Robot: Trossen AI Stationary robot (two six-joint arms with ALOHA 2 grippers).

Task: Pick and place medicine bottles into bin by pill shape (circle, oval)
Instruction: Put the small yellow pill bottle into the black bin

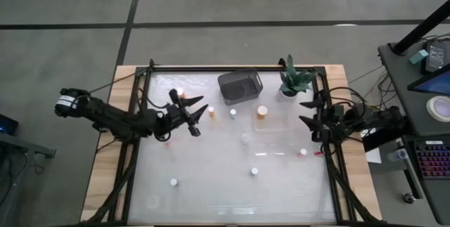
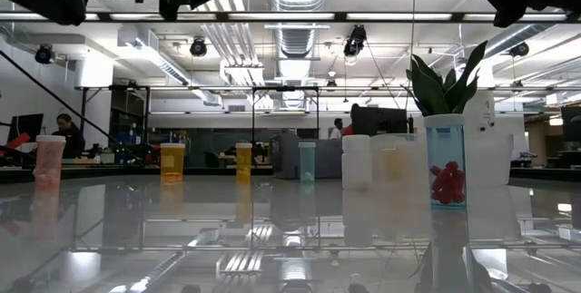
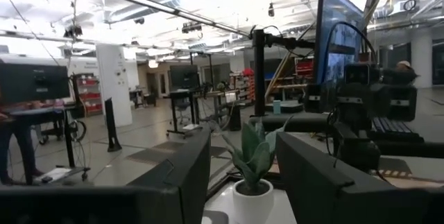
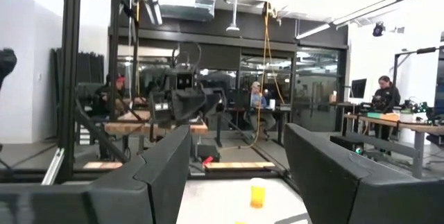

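Several small medicine bottles stand upright on their bases on the glossy white table: an orange one (image 1: 210, 112) just off my left gripper's fingertips, a white one (image 1: 233, 113), an orange one with a white cap (image 1: 261, 112), and white-capped ones nearer the front (image 1: 254, 171) (image 1: 173, 182). My left gripper (image 1: 200, 114) hovers open at the table's far left, nothing between its fingers (image 3: 173, 182). My right gripper (image 1: 303, 112) is open and bare at the right edge; its wrist view looks over an orange bottle (image 4: 257, 195).
A dark bin (image 1: 240, 86) sits at the far middle, with a clear tray (image 1: 280, 130) to its right. A green potted plant (image 1: 294, 79) stands at the far right corner. A black frame (image 1: 140, 150) rims the table. People show in the room beyond.
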